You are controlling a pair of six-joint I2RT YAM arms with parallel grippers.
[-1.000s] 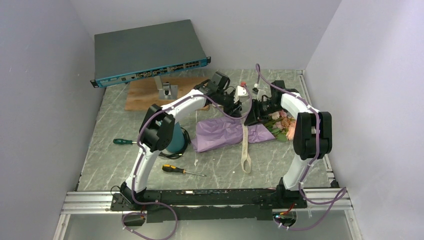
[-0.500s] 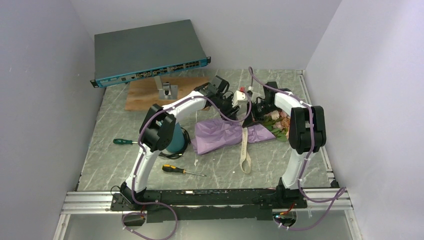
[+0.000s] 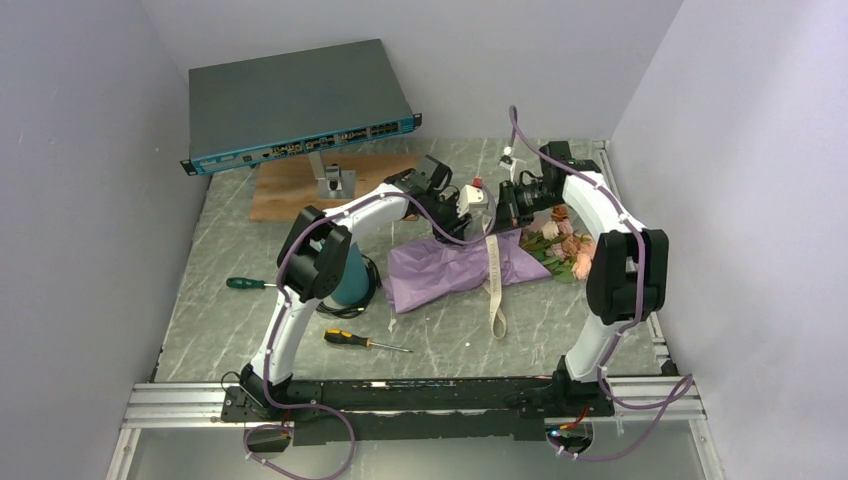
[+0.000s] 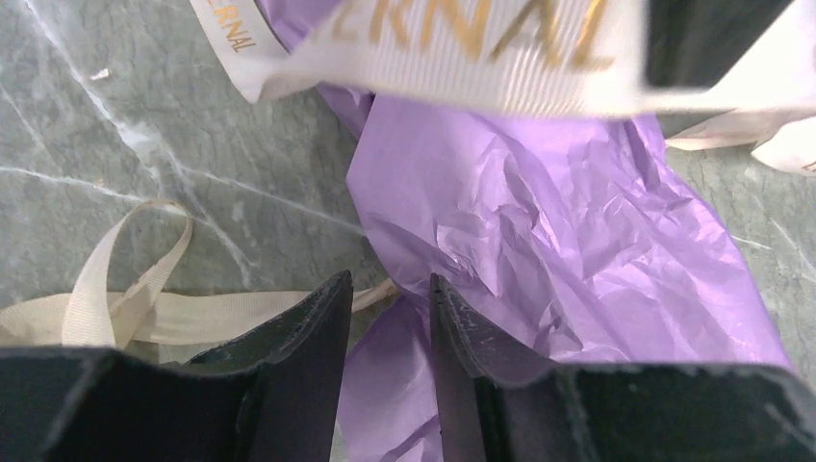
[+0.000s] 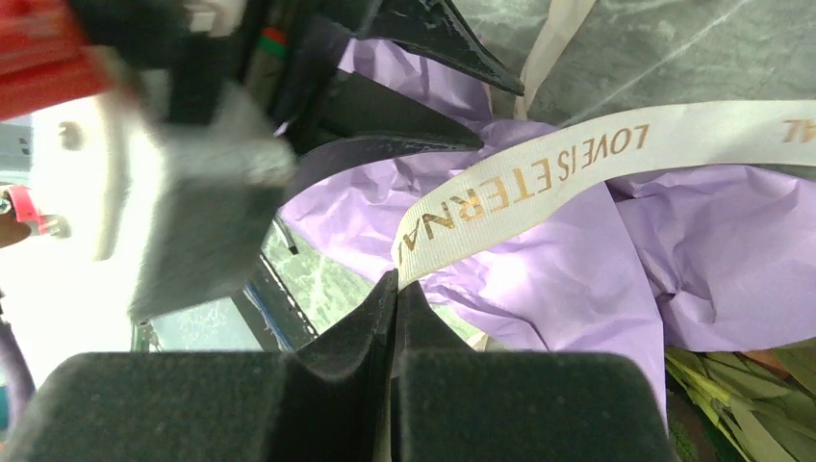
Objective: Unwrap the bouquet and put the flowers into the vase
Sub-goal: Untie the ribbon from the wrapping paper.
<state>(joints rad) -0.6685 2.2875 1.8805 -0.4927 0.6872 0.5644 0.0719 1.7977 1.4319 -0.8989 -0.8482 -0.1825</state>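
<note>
The bouquet [image 3: 455, 268] is lying on its side mid-desk [image 3: 420, 340], with the vase [image 3: 353, 285] standing well apart by the left elbow. The right claw [image 5: 395, 289] is pinching the cream ribbon [image 5: 539, 173], fingers together. If the ribbon is snagging in the paper, a pull risks dragging the bundle or slipping the thin pinch. The left claw [image 4: 390, 294] is hovering over the purple paper [image 4: 539, 241], fingers apart and empty. Both arms are reaching forward, wrists angling inward.
</note>
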